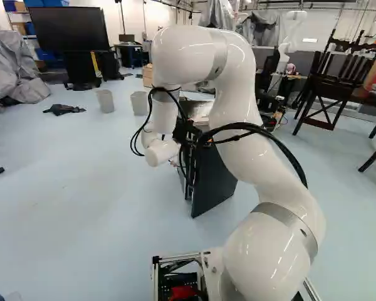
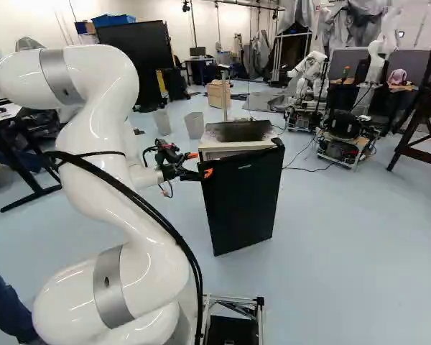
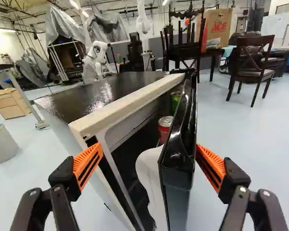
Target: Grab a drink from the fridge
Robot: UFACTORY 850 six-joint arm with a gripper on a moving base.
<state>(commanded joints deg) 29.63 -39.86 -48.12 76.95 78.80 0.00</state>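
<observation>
Here, the gripper (image 2: 200, 164) stands spread astride the fridge door (image 3: 178, 156); ahead, by the door's inner side, are a red can (image 3: 164, 124) and, farther along, a green can (image 3: 175, 99).

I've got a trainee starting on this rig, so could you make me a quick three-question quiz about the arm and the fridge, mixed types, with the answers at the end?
1. True or false: the fridge has its door ajar.

2. Multiple choice: the wrist view shows a green can and a red can. Which is nearer the jaws?
A. Green
B. Red
C. Both equally near

3. Fill in the blank: the jaws stand ____, with the door's edge between them.

Key: 1. True; 2. B; 3. open
</observation>
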